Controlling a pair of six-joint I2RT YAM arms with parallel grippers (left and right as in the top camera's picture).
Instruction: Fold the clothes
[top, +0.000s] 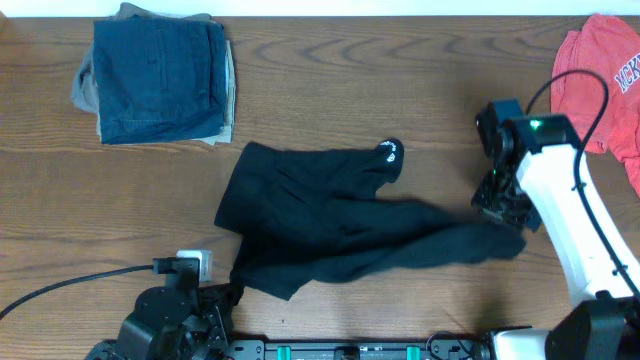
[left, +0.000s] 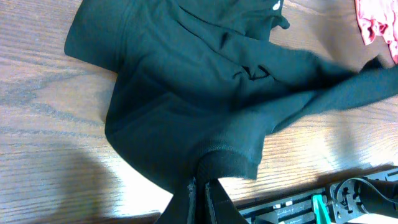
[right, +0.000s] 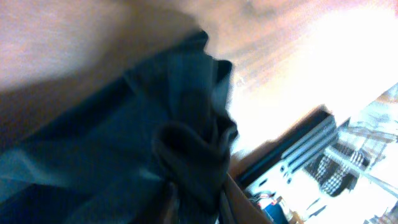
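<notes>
The clothes (top: 330, 225) are one black garment, lying crumpled mid-table with a small white logo (top: 389, 151) at its top. My left gripper (top: 236, 293) is at the garment's near-left corner. In the left wrist view the left gripper (left: 201, 193) is shut on the ribbed hem (left: 227, 163), and the cloth (left: 186, 93) spreads away from it. My right gripper (top: 503, 218) is at the long right-hand end of the garment. In the blurred right wrist view the right gripper (right: 200, 202) has its fingers apart, with a bunched lump of black fabric (right: 193, 155) lying between them.
A folded denim and grey pile (top: 160, 75) sits at the back left. A coral-red shirt (top: 605, 75) lies at the back right, its edge showing as coral-red fabric (left: 376, 25) in the left wrist view. A camera with a black cable (top: 195, 263) is mounted on the left arm. The table's front rail (top: 350, 350) is close.
</notes>
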